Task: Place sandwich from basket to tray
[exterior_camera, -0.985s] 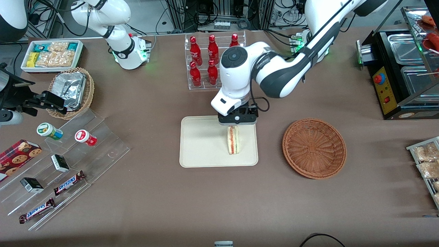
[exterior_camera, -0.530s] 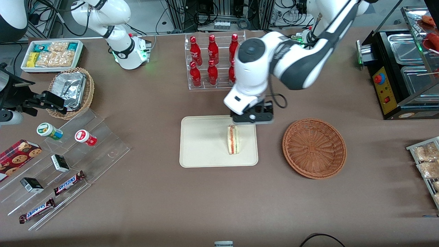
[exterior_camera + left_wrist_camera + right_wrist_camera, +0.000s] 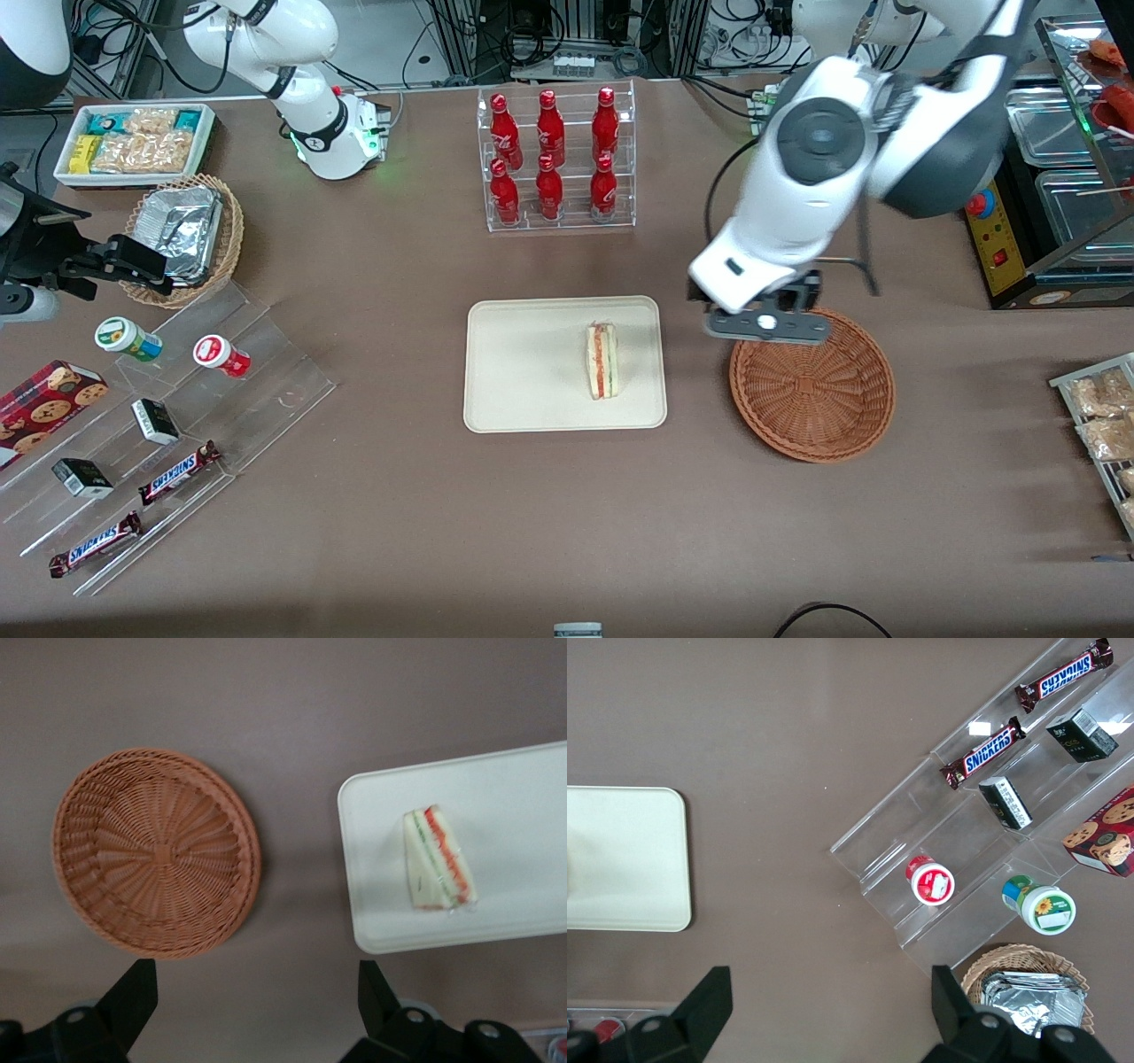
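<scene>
The sandwich, a pale wedge with red and green layers, lies on the cream tray, near the tray's edge toward the basket. The reddish-brown wicker basket stands beside the tray, toward the working arm's end, with nothing in it. My gripper hangs high above the basket's rim farthest from the front camera, open, nothing between its dark fingers.
A clear rack of red bottles stands farther from the front camera than the tray. A clear stepped stand with candy bars and cups and a tan basket with foil containers lie toward the parked arm's end. A black appliance stands at the working arm's end.
My gripper has left the sandwich on the tray, risen, and swung sideways from over the tray to over the basket's rim. The sandwich has not moved.
</scene>
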Controlling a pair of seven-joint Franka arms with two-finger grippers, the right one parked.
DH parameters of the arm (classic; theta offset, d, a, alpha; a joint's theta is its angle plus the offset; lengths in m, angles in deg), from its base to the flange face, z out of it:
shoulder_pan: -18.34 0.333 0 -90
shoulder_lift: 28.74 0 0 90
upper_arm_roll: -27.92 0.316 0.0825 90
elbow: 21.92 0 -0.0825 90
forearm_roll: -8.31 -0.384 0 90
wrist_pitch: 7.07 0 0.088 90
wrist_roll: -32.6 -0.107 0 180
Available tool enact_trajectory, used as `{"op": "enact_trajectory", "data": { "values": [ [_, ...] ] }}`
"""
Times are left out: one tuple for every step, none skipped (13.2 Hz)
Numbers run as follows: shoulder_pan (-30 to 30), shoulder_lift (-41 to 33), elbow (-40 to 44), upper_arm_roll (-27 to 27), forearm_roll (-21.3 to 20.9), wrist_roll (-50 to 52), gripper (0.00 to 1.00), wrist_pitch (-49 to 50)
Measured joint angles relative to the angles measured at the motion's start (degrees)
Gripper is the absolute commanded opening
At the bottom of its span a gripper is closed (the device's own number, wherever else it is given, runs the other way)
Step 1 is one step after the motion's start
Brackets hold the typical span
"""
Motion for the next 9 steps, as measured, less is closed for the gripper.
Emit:
{"op": "enact_trajectory", "data": {
  "values": [
    [0.04, -0.45, 0.85, 2.01, 1.16, -2.96, 1.00, 1.40],
    [0.11, -1.16, 1.32, 3.99, 2.15, -5.43, 1.00, 2.15],
    [0.36, -2.13, 1.40, 5.64, 2.83, -7.12, 1.00, 2.90],
    [1.08, -3.22, 1.38, 6.67, 3.34, -8.17, 1.00, 4.04],
    [2.01, -4.38, 1.35, 7.24, 3.88, -8.89, 1.00, 5.61],
    [2.58, -5.66, 1.31, 7.83, 4.12, -9.21, 1.00, 7.39],
    [2.71, -7.05, 1.25, 8.68, 4.20, -9.31, 1.00, 9.40],
    [2.71, -8.50, 1.16, 9.39, 4.26, -9.36, 1.00, 11.41],
    [2.70, -9.95, 1.06, 9.88, 4.28, -9.37, 1.00, 13.29]
  ]
}}
